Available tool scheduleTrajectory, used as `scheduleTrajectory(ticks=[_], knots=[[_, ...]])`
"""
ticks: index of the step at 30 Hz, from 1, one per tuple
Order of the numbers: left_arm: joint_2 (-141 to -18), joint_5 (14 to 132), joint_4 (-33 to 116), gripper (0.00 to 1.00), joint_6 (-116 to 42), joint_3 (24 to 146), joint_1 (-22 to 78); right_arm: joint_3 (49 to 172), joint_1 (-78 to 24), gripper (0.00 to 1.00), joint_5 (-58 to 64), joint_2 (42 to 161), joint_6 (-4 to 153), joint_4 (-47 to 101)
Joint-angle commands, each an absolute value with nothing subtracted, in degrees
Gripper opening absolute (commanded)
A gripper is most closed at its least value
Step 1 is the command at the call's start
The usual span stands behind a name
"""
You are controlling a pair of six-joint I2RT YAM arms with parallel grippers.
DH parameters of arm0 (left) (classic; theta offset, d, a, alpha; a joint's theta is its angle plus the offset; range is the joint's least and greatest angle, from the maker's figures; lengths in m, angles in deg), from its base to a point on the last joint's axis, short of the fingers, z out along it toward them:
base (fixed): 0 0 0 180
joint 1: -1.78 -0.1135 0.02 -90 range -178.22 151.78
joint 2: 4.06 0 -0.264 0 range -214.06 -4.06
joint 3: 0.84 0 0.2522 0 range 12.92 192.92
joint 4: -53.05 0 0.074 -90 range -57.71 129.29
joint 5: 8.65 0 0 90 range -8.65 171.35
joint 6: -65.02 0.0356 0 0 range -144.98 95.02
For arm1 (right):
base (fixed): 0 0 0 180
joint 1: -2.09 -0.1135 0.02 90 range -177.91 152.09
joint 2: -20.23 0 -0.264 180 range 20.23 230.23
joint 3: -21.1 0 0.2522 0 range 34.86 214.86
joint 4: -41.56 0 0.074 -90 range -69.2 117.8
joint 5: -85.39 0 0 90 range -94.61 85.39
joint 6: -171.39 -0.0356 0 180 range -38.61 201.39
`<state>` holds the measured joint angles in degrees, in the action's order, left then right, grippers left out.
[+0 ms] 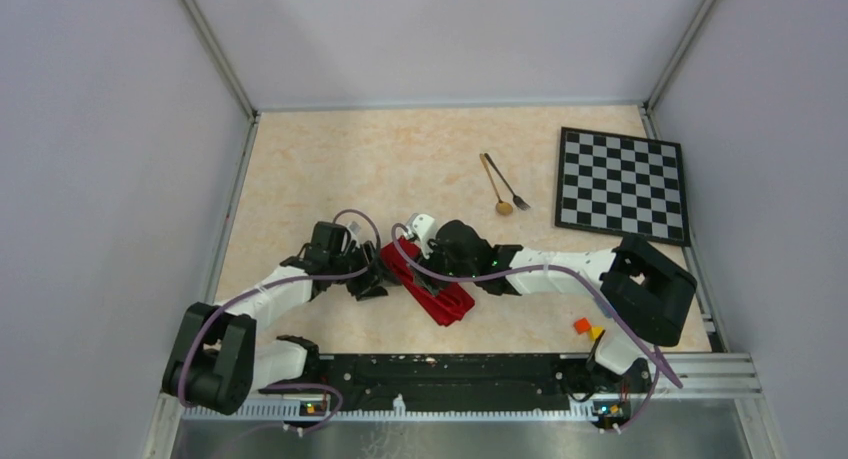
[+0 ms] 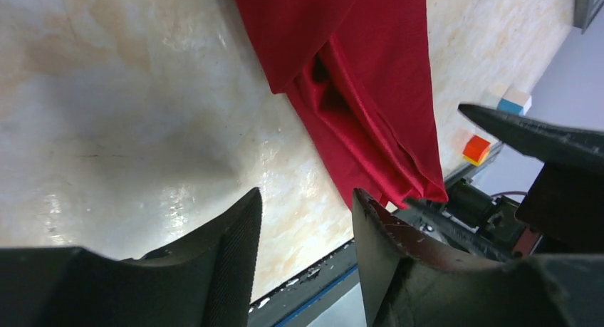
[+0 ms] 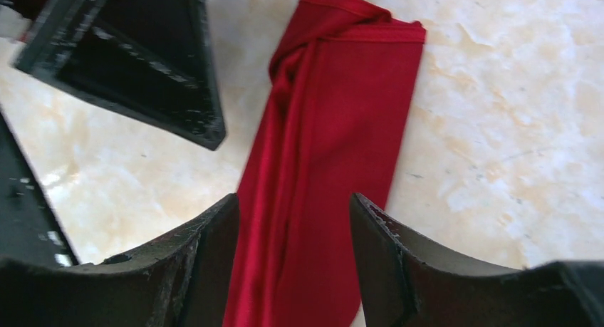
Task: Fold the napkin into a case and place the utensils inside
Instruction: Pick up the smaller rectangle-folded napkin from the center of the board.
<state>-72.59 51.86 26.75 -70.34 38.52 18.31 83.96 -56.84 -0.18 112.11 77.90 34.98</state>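
Observation:
The napkin (image 1: 432,286) lies on the table as a narrow, long deep-red packet, the case, running diagonally between the two arms. My left gripper (image 1: 377,279) stands open just left of it; in the left wrist view only bare table shows between the jaws (image 2: 306,202), with the red cloth (image 2: 370,78) beyond. My right gripper (image 1: 421,242) hovers open over the packet's middle, and the cloth (image 3: 335,127) runs under the gap (image 3: 293,207), not pinched. The utensils, a gold spoon (image 1: 497,191) and a dark fork (image 1: 508,186), lie together further back.
A black-and-white checkered board (image 1: 622,184) lies at the back right. Small coloured blocks (image 1: 588,328) sit by the right arm's base, an orange one (image 2: 476,149) and a blue-white one (image 2: 514,100). The black rail (image 1: 450,369) runs along the near edge.

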Motion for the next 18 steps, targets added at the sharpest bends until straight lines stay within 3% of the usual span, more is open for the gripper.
scheduleTrajectory(ticks=[1,18], knots=[[-73.2,47.1,36.7,0.53,-75.6,35.7,18.2,85.0,-57.5,0.58,-4.4,111.6,84.2,33.0],[-81.9,46.5,48.8,0.36,-81.2,32.8,21.5,83.8,-58.0,0.54,-2.0,115.2,81.8,35.1]])
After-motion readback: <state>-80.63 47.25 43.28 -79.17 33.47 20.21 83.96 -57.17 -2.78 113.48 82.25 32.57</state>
